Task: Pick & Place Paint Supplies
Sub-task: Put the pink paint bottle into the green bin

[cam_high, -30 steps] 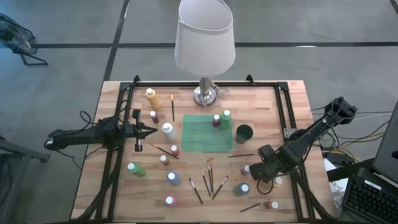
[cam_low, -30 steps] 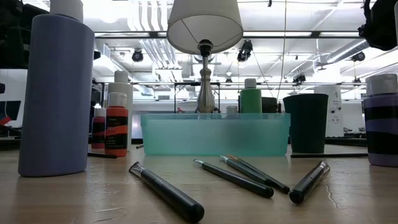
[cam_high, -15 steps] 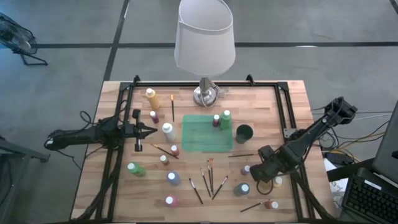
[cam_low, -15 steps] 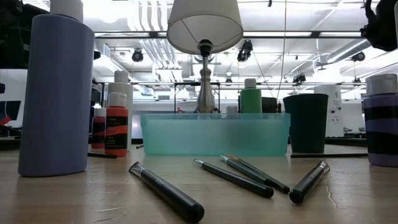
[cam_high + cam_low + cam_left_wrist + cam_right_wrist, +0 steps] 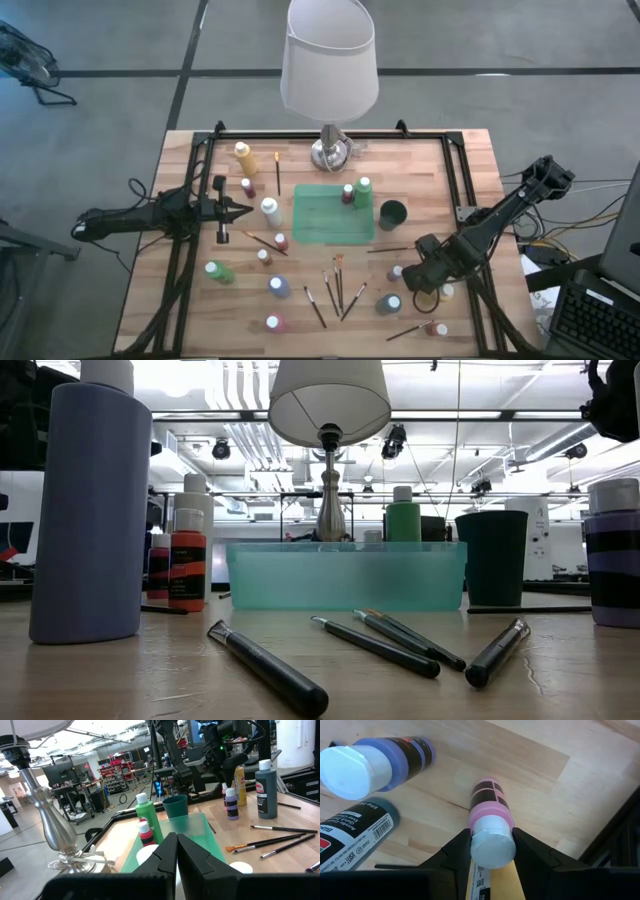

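So the teal tray [image 5: 322, 222] sits mid-table [image 5: 440, 180] just in front of the lamp [image 5: 329, 150], holding a small red bottle [image 5: 348, 194] and a green bottle [image 5: 363, 187] in its far right corner, with a dark green cup [image 5: 392, 213] just right of it that I can't see into. Right end effector [image 5: 492, 851] is off to the tray's front right, clamped on the white cap of a pink bottle [image 5: 490, 811], with a purple bottle [image 5: 395, 760] and a dark teal one [image 5: 357, 837] beside it. Left end effector [image 5: 243, 210] hangs left of the tray with fingers pressed together, holding nothing, a white bottle [image 5: 270, 211] just beside its tip, and the paintbrushes [image 5: 337, 285] lie in front of the tray.

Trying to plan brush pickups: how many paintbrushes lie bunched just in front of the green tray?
5, all flat on the wood: leftmost brush, second brush, third brush, fourth brush, rightmost brush. None looks hidden; other brushes lie elsewhere.
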Available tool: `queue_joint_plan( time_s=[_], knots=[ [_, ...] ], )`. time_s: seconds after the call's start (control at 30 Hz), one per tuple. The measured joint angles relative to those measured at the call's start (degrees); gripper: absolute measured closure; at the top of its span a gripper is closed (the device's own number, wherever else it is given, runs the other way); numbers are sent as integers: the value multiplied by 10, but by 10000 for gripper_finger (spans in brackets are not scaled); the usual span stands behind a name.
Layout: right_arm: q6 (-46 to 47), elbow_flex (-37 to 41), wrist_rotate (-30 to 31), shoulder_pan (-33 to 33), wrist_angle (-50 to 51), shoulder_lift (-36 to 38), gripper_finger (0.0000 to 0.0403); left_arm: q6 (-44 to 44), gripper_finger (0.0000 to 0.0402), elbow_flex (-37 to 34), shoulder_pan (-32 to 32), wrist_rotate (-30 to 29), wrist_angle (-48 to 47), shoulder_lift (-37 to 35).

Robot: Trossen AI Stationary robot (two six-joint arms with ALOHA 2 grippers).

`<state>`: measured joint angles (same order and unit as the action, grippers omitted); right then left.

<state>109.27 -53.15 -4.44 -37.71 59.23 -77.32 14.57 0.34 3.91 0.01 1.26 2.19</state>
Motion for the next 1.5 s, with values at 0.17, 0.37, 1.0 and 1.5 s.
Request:
queue_joint_plan(
  time_s=[0.17, 0.37, 1.0, 1.5],
  knots=[
    [-5, -9, 35, 0, 5, 0, 289, 0, 385, 0, 0, 0, 0, 0],
    [-14, -30, 61, 10, 37, 0, 289, 0, 385, 0, 0, 0, 0, 0],
    [-457, -315, 152, 251, 187, -34, 289, 0, 385, 0, 0, 0, 0, 0],
    [-927, -637, 83, 438, 231, -279, 289, 0, 385, 0, 0, 0, 0, 0]
  ],
)
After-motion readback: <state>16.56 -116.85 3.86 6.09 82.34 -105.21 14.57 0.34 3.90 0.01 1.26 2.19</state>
